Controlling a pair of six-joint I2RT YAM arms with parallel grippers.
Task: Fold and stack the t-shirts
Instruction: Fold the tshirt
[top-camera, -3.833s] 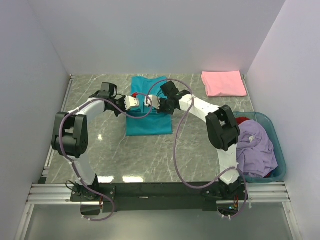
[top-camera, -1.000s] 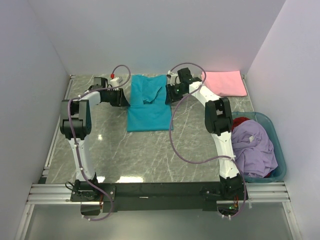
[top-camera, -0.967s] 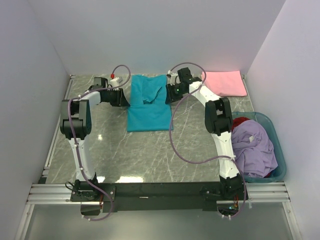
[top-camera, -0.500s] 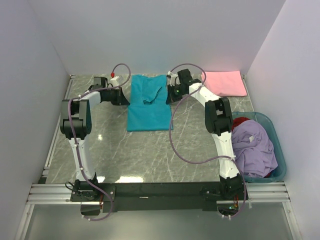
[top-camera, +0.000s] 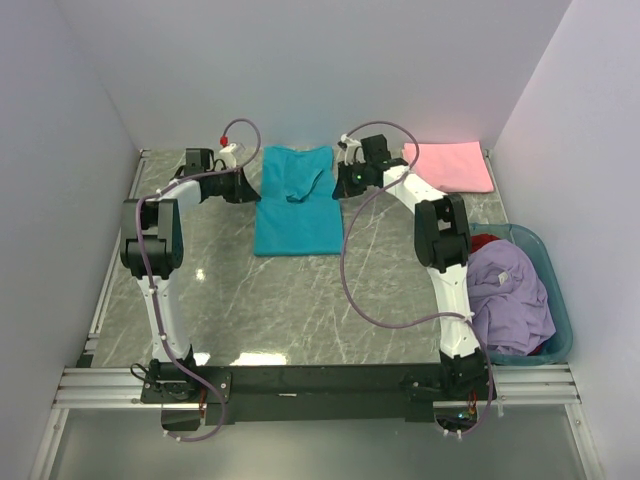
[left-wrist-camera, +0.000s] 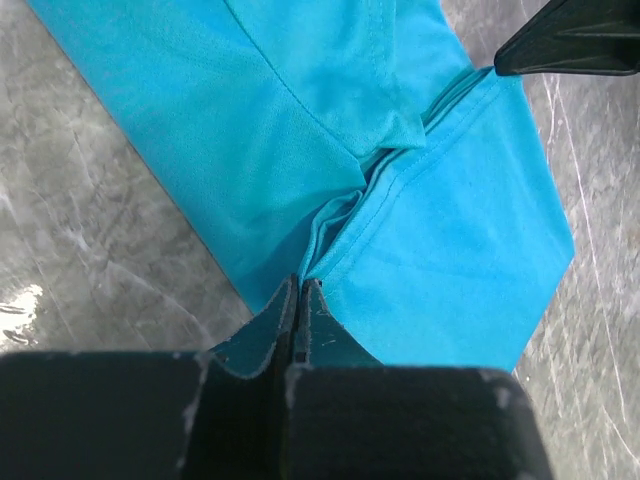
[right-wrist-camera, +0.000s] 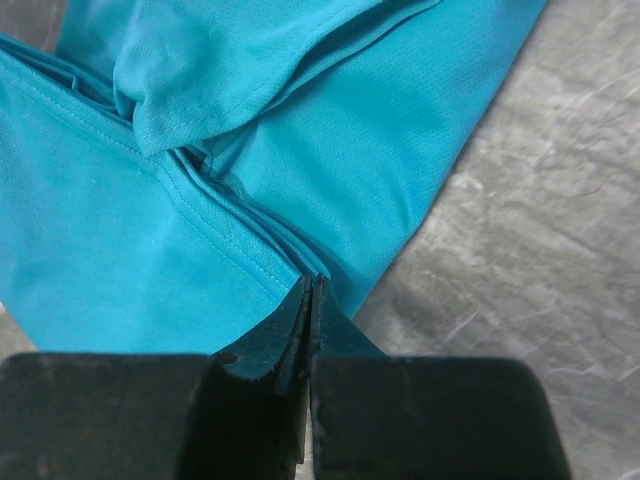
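The teal shirt (top-camera: 295, 205) lies at the table's (top-camera: 250, 300) far middle. The left gripper (left-wrist-camera: 300, 300) is clenched on its left edge, the right gripper (right-wrist-camera: 308, 295) on its right edge. A folded pink shirt (top-camera: 448, 166) sits far right.

The teal t-shirt (left-wrist-camera: 430, 230) is matt, fine-knit cloth with stitched hems. The pink t-shirt (top-camera: 448, 166) is matt cloth. The table (top-camera: 300, 300) is glossy grey, marble-veined. The basket (top-camera: 567, 325) is smooth plastic.

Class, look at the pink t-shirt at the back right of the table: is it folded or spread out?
Folded. The pink t-shirt lies as a flat, tidy rectangle, with no sleeves or collar sticking out.
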